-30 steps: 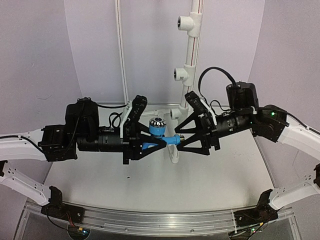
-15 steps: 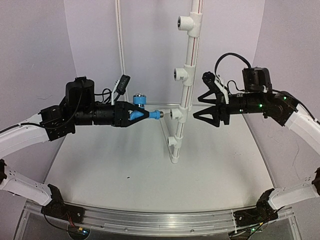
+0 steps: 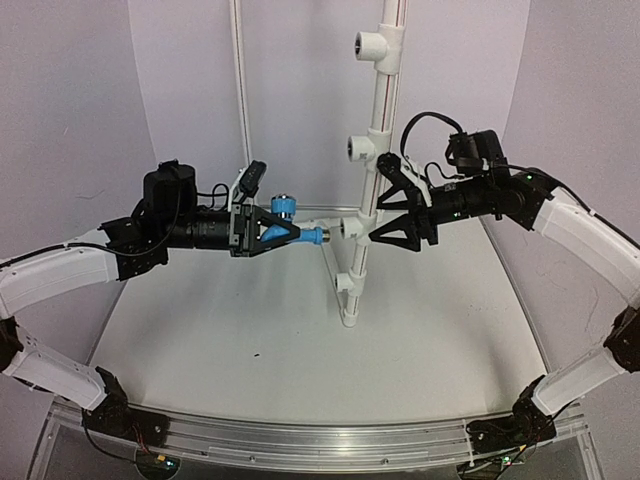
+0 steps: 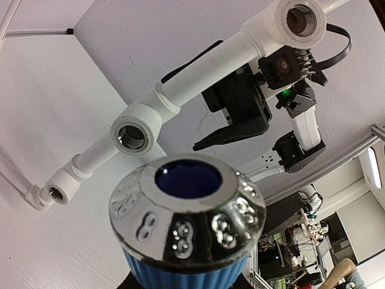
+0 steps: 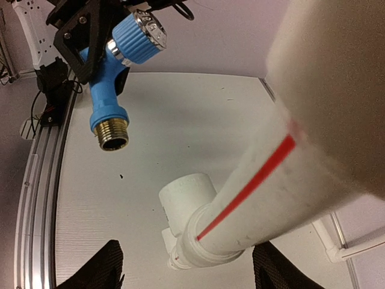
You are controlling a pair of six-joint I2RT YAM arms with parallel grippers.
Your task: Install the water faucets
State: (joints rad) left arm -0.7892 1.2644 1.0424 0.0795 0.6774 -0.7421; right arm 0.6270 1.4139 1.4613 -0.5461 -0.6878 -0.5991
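The water faucet (image 3: 285, 230), a bright-blue tap with a chrome-capped knob (image 4: 186, 211), is held level above the table with my left gripper (image 3: 295, 233) shut on its body. Its threaded end (image 5: 112, 133) points at a white tee fitting (image 3: 352, 228) on the upright white pipe (image 3: 378, 120), a short gap away. My right gripper (image 3: 386, 205) stands open just right of that fitting, one finger on each side of the pipe (image 5: 264, 180); I see no contact. In the left wrist view the knob hides my own fingers.
The pipe carries more tee fittings at the top (image 3: 365, 45), in the middle (image 3: 356, 148) and low down (image 3: 345, 283). A thin white conduit (image 3: 240, 100) runs up the back wall. An aluminium rail (image 3: 300, 435) edges the table front.
My left arm has carried the faucet right, towards the tee fitting. My right gripper let the faucet go, drew back right, then came in around the pipe.
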